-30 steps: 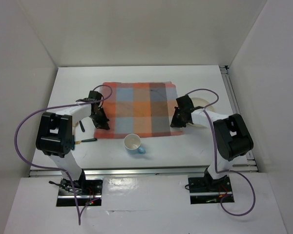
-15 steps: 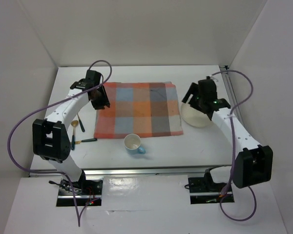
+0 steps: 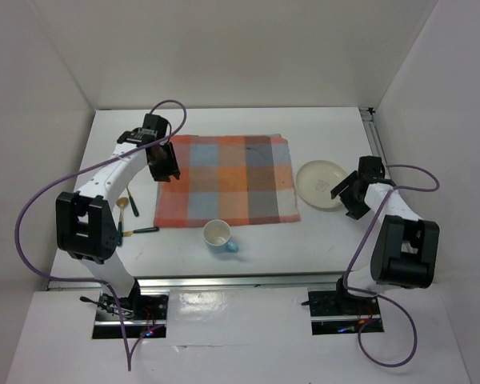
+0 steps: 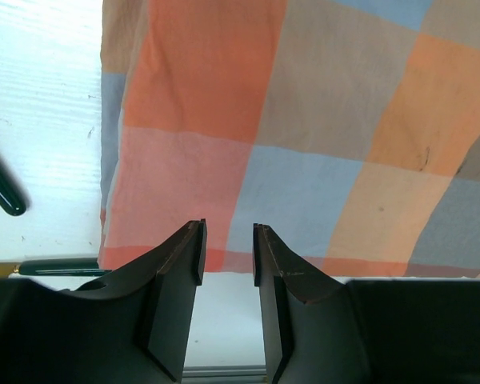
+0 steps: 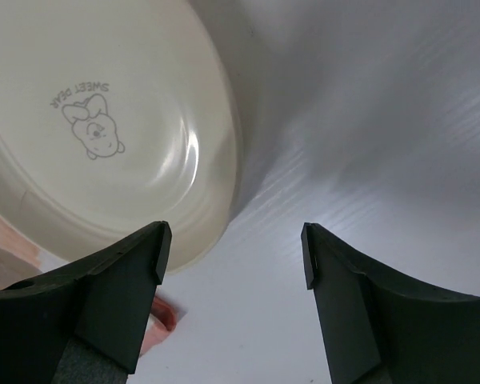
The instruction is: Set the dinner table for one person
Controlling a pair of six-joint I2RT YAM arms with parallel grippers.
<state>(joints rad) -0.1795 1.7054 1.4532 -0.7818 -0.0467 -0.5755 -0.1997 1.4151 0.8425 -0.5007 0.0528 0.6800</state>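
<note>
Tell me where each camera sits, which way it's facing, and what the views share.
Top external: above, behind the bases, looking down on the dinner table and both arms.
Left wrist: on its wrist, looking down at the checked mat past the left gripper.
Right wrist: down at the plate past the right gripper.
Top and right wrist share the plate.

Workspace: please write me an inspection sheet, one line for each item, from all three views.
Surface: white dinner table, checked mat lying flat in the middle.
Job's things: plate right of the mat; cup in front of it; cutlery on the left.
Clutter: nothing seen.
Grippers: left gripper above the mat's left edge, narrow gap, empty; right gripper open wide beside the plate's rim, empty.
Cables: purple cables loop clear of the things.
Surroundings: white walls on three sides.
</note>
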